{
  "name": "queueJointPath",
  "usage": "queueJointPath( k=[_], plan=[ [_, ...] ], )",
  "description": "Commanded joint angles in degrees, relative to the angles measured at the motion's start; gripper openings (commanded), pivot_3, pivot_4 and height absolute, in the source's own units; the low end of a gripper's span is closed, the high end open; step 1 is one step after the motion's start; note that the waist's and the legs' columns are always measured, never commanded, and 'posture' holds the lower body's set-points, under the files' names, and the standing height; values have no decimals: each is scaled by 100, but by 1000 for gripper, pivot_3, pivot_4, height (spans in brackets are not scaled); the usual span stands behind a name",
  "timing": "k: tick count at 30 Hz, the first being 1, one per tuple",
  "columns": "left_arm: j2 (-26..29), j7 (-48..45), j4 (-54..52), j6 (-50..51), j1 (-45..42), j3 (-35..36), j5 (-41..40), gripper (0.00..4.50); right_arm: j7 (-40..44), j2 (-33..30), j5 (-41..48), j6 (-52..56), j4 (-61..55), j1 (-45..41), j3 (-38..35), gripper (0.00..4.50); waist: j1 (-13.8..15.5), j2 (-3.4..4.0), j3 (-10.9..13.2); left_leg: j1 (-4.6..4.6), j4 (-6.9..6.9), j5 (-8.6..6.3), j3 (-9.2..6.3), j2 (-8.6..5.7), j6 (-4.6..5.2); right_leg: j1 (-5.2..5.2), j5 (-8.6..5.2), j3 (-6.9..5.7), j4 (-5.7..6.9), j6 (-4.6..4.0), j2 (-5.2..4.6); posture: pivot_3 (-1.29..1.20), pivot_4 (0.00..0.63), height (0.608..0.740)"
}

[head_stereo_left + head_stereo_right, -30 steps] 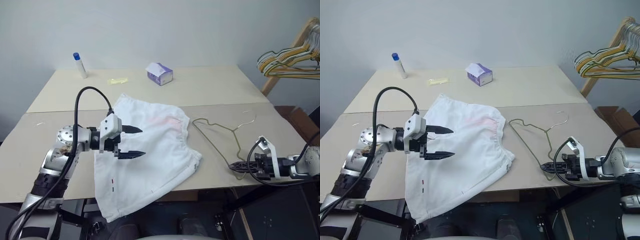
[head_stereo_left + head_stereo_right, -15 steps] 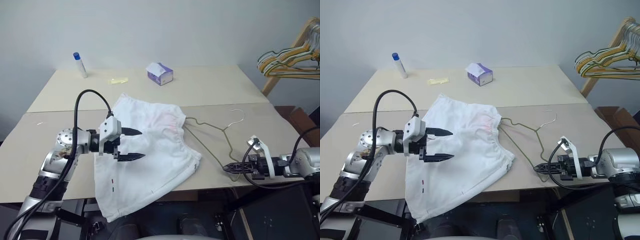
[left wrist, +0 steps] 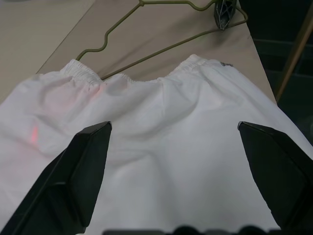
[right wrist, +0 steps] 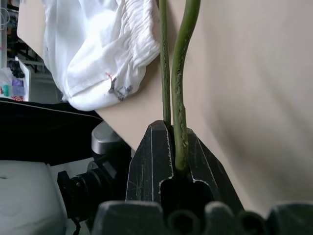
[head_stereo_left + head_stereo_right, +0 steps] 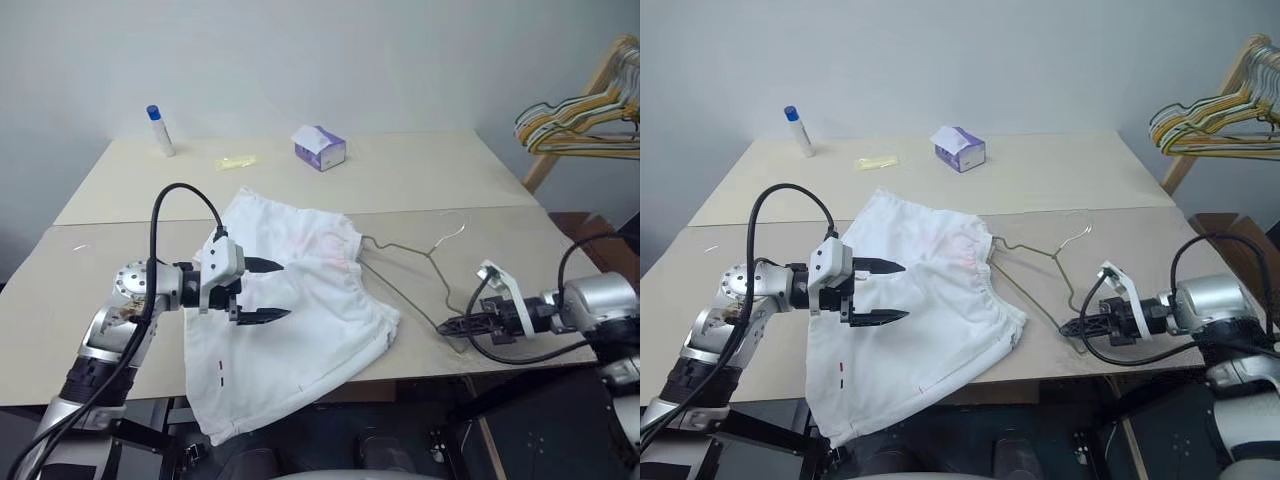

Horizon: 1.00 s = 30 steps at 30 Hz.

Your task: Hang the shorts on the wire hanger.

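right gripper (image 5: 447, 325) clenched on hanger (image 5: 405, 262) corner near front table (image 5: 420, 185) edge, hanger flat on table – its far corner touching waistband of shorts (image 5: 290, 320), left gripper (image 5: 262, 291) wide apart, hovering over shorts, shorts hem hanging over edge
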Motion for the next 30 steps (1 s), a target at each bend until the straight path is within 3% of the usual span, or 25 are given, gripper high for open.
queueJointPath(
  k=[1,5,15,23,27,30],
  plan=[
    [-8,77,-119,-99,-90,15,22,4474,576,72,-279,-284,337,-373,269,0,13,0,0,-2,0,0,0,0,0,-1,0,0,0,0,0,-11,0,740],
    [-21,115,-135,-98,-78,17,23,4474,1042,236,-631,-513,841,-671,611,0,47,1,-1,-1,1,0,0,0,0,-1,0,-1,2,0,0,-4,0,740],
    [-87,221,-98,-167,-34,-35,79,4474,1082,1156,-1142,-1180,2900,-1925,857,0,17,4,-3,5,2,1,2,0,-2,0,1,3,11,-2,1,18,0,740],
    [-68,325,-221,-165,116,1,109,4474,681,1597,-1478,-1667,3760,-2297,16,0,116,6,-3,1,2,2,2,0,-3,-3,2,2,13,-1,0,33,0,740],
    [-90,388,-274,-137,194,59,57,4474,176,1681,-1381,-1980,3533,-2186,-672,0,123,7,-4,2,2,2,2,0,-3,-4,2,2,15,-1,0,23,0,740],
    [-84,407,-286,-132,215,73,39,4474,-137,1769,-1369,-2330,2655,-1764,-967,0,122,8,-5,2,1,2,2,0,-3,-4,2,2,14,-1,0,12,0,740]
  ],
)
